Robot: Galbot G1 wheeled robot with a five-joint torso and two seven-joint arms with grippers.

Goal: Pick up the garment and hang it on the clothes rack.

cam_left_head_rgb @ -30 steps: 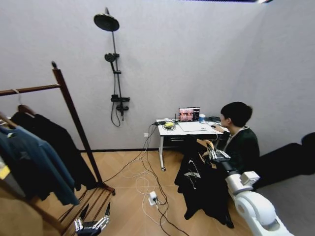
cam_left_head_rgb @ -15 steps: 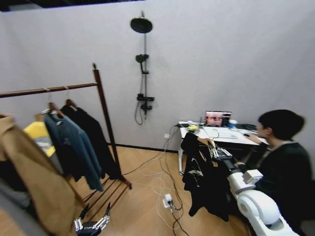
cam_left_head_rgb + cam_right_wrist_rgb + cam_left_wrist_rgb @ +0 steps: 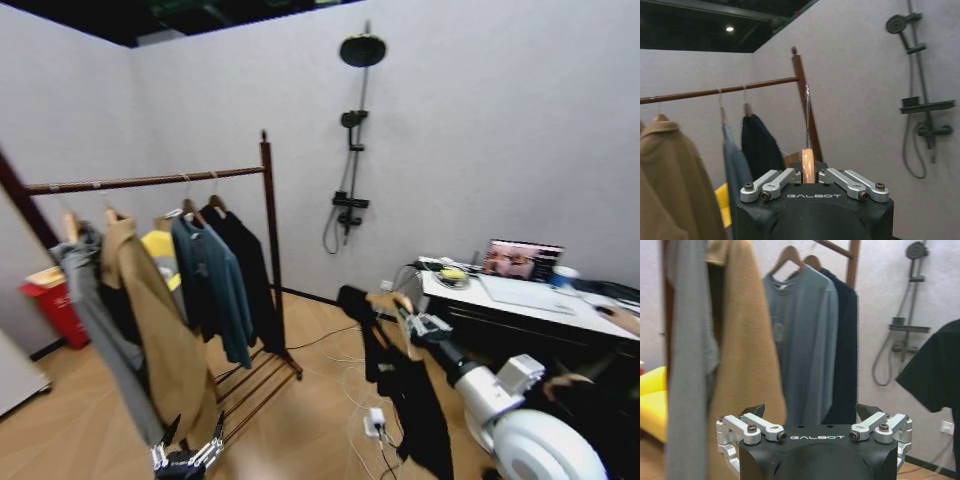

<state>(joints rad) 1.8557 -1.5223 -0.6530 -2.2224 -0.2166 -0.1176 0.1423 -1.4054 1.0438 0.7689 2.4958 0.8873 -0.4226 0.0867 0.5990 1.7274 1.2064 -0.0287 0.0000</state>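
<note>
My right gripper [image 3: 809, 176] is clenched on the light wooden hanger [image 3: 808, 165] of the black short-sleeved garment [image 3: 402, 385], holding it out at lower centre-right of the head frame. The garment hangs with its long axis vertical, hem toward the floor, one sleeve reaching left toward the rack. In the right wrist frame the hanger's wire hook [image 3: 807, 115] stands straight up from between the fingers. My left gripper [image 3: 186, 459] sits low at the bottom left of the head frame, fingers spread and holding nothing.

The tall dark red-brown wooden clothes rack [image 3: 268, 210] fills the left half, its rail running left to right. The long tan coat [image 3: 160, 330], a blue shirt [image 3: 212, 290] and a black garment [image 3: 250, 280] hang from the rail. The rack's left post is cut off by the frame edge. Bare wood floor [image 3: 320, 400] with trailing cables lies between the held garment and the rack's right post.
</note>
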